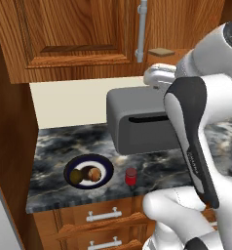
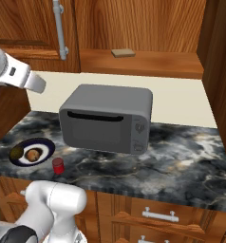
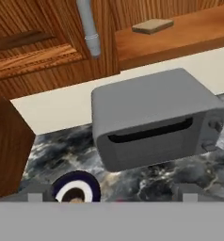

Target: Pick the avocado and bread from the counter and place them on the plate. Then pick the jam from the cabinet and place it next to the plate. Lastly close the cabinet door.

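On the plate (image 1: 106, 167) (image 2: 47, 145) lie the dark green avocado (image 1: 76, 176) (image 2: 16, 153) and the brown bread roll (image 1: 93, 173) (image 2: 34, 154), side by side. Just right of the plate, the red jam jar (image 1: 131, 177) (image 2: 58, 165) stands upright on the dark marble counter (image 1: 54, 146). The cabinet (image 1: 74, 34) has its left door shut, grey handle (image 2: 60, 28) showing. Its right half is open, baring the shelf (image 2: 148, 61). My gripper (image 3: 112, 198) hovers high above the counter, open and holding nothing, with the plate's rim (image 3: 62, 186) below.
A grey toaster oven (image 1: 137, 122) (image 2: 108, 118) (image 3: 156, 122) stands at the back of the counter. A flat tan slab (image 2: 123, 52) (image 3: 153, 26) lies on the open shelf. The swung-out cabinet door (image 2: 218, 71) is at the right. A tall wooden side panel (image 1: 10, 161) bounds the left.
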Motion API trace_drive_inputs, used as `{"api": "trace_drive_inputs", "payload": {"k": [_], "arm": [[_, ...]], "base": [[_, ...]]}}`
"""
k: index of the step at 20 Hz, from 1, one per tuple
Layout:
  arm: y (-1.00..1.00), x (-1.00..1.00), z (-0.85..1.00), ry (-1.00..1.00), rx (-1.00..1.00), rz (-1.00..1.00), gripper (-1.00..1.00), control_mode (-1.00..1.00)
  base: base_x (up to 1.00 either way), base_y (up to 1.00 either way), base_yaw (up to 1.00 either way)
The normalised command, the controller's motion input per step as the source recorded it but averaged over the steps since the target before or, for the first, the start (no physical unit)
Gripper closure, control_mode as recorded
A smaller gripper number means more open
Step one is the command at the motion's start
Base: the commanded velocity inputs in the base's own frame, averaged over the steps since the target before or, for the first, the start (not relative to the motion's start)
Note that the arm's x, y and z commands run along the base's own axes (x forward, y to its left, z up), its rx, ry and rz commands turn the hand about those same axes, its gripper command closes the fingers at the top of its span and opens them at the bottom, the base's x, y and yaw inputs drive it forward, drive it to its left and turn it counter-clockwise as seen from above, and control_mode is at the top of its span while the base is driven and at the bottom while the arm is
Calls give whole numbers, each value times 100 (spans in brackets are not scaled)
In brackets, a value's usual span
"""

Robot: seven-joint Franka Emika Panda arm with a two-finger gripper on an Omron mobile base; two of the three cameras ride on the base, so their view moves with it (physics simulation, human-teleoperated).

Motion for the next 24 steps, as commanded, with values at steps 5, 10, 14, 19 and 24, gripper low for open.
{"api": "trace_drive_inputs", "payload": {"k": [5,10,14,19,24], "arm": [[0,-56,0,-40,-5,7,-100,-100],[0,-40,5,-30,0,2,-100,-100],[0,-4,0,0,0,0,-100,-100],[19,-18,47,16,-1,-6,-100,-100],[7,-45,37,28,-4,-3,-100,-100]], "base": [[0,0,0],[0,0,0],[0,0,0],[0,0,0],[0,0,0]]}}
